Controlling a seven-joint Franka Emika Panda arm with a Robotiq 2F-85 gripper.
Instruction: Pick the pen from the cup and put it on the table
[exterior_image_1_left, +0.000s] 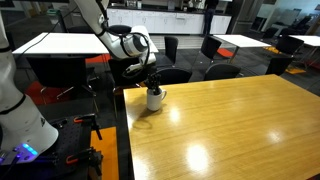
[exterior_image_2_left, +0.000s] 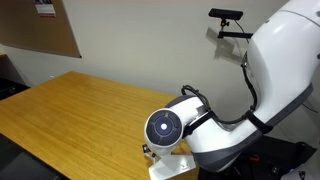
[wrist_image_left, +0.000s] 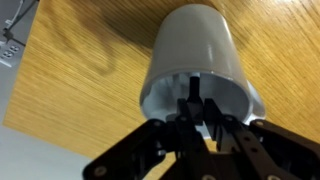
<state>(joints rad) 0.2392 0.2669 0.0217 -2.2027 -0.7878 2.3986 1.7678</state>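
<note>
The white mug (exterior_image_1_left: 155, 99) stands near the corner of the honey-yellow table (exterior_image_1_left: 230, 130). My gripper (exterior_image_1_left: 151, 82) reaches down right over its mouth. In the wrist view the mug (wrist_image_left: 195, 55) fills the middle, with its opening toward the camera. The thin dark pen (wrist_image_left: 192, 92) sticks out of the opening, and the fingers of my gripper (wrist_image_left: 191, 112) are closed on it at the rim. In an exterior view the wrist (exterior_image_2_left: 165, 128) hides the mug and the pen over the table (exterior_image_2_left: 80, 115).
White-topped tables (exterior_image_1_left: 65, 43) and dark chairs (exterior_image_1_left: 215, 48) stand behind the yellow table. The robot base (exterior_image_1_left: 20, 110) is beside the table's end. The table edge (wrist_image_left: 60, 150) runs close to the mug.
</note>
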